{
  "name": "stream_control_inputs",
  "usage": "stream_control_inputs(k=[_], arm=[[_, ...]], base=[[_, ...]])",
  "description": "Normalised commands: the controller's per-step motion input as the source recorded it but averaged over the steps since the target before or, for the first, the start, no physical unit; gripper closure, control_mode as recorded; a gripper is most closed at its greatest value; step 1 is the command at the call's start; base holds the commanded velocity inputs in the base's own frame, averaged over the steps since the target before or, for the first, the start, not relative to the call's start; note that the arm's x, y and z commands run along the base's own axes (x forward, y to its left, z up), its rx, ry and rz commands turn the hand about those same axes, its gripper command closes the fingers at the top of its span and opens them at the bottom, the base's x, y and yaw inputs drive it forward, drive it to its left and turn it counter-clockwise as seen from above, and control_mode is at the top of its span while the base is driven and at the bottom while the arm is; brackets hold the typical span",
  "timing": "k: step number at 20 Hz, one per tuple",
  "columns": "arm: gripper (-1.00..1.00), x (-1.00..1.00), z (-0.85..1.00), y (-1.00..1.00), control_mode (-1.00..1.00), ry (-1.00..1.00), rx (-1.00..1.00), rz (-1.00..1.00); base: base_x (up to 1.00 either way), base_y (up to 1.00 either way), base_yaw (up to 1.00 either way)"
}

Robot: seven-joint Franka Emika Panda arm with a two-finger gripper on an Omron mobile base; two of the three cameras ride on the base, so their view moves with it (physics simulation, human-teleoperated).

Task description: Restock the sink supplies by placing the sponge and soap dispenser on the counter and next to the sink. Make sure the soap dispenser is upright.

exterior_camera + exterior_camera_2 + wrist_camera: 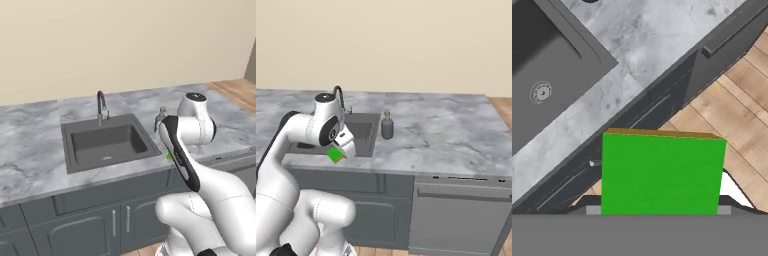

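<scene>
The counter runs wide across both base views, a grey-and-white veined marble slab over dark grey cabinets. To the right of the sink it lies as a broad bare stretch reaching the far wall and the end of the run, above a dishwasher front. Its front edge is straight and drops to a wood floor, seen in the hand view.

The sink is a square dark basin sunk into the slab, with narrow strips of marble at its front and right rims. A thin dark curved faucet stands at its back rim, and a round drain shows in the basin floor.

The soap dispenser stands upright on the counter just beside the sink's right rim, with open marble to its right.

The gripper hangs at the counter's front edge near the sink's front right corner, above the slab and partly out over the cabinet fronts. Its fingers pinch the sponge, a bright green rectangle with a thin yellowish edge along one side; the sponge is held in the air, clear of the counter surface.
</scene>
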Motion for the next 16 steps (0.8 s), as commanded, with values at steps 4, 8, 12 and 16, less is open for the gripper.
stream_control_inputs(k=[4,8,12,16], arm=[[1.0,0.0,0.0,0.0,1.0,0.0,0.0,0.0],[1.0,0.0,0.0,0.0,1.0,0.0,0.0,0.0],[1.0,0.0,0.0,0.0,1.0,0.0,0.0,0.0],[1.0,0.0,0.0,0.0,1.0,0.0,0.0,0.0]], base=[[0.28,-0.41,0.2],[0.4,-0.35,0.19],[0.28,-0.31,0.15],[0.12,-0.46,0.11]])
